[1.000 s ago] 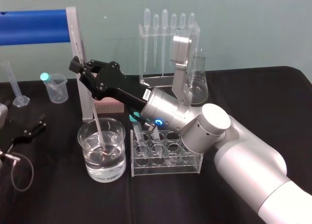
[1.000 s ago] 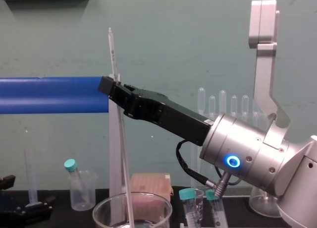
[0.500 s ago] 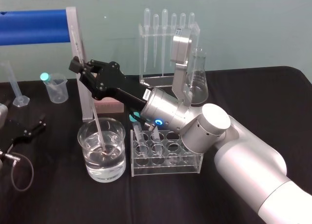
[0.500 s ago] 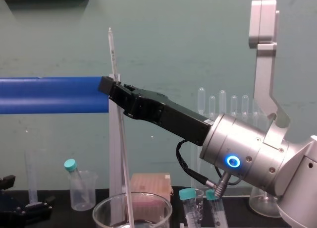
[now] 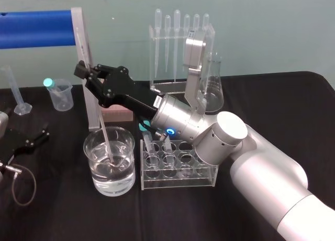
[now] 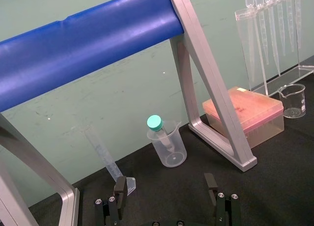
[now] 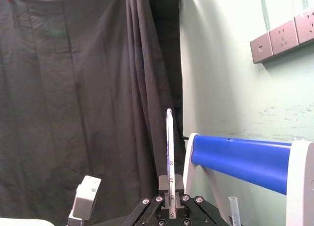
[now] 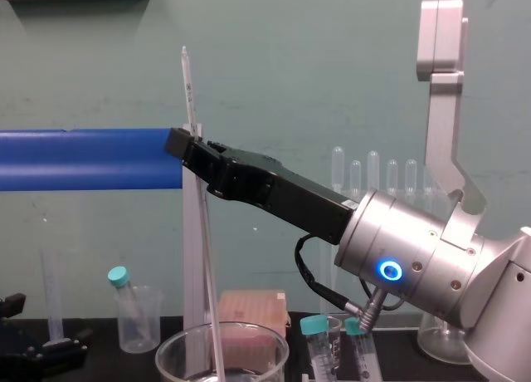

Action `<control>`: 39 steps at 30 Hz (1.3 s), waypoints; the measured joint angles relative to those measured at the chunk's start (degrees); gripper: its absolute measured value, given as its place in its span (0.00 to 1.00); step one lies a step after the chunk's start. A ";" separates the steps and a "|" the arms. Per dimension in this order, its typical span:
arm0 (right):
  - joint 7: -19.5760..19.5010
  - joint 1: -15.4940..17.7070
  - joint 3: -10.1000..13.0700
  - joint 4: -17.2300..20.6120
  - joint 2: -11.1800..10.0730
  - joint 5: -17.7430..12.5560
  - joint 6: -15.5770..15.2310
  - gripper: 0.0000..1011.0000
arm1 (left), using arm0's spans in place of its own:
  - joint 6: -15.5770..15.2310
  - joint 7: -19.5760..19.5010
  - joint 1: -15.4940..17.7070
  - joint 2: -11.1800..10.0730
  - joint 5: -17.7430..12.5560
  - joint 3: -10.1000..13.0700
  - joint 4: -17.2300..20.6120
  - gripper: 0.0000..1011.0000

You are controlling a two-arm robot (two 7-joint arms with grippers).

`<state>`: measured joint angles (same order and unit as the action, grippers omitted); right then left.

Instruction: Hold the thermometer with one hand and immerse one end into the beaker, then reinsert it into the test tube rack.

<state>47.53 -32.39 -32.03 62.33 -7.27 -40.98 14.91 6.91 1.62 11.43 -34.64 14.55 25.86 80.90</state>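
Fingers (image 7: 164,183) of right gripper (image 7: 171,185) pinch thin, scale-marked thermometer (image 7: 170,142).

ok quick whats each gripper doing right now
Left gripper: open, empty.
Right gripper: shut on the long thin whitish glass thermometer, lower end in the wide clear glass beaker.

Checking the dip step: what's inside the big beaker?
Clear liquid fills the lower part of the beaker, and the thermometer slants down into it, held higher up by the right gripper. Whether its tip touches the bottom cannot be told. The left gripper sits parked, open.
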 joint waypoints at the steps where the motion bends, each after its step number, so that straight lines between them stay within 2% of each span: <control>1: 0.00 0.00 0.00 0.00 0.00 0.00 0.00 0.06 | 0.00 0.00 0.00 0.00 0.00 0.00 0.00 1.00; 39: 0.00 0.00 0.00 0.00 0.00 0.00 0.00 0.06 | 0.00 0.00 0.00 0.00 0.00 0.00 0.00 1.00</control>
<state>47.53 -32.39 -32.04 62.32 -7.27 -40.98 14.91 6.91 1.62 11.43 -34.65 14.55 25.86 80.90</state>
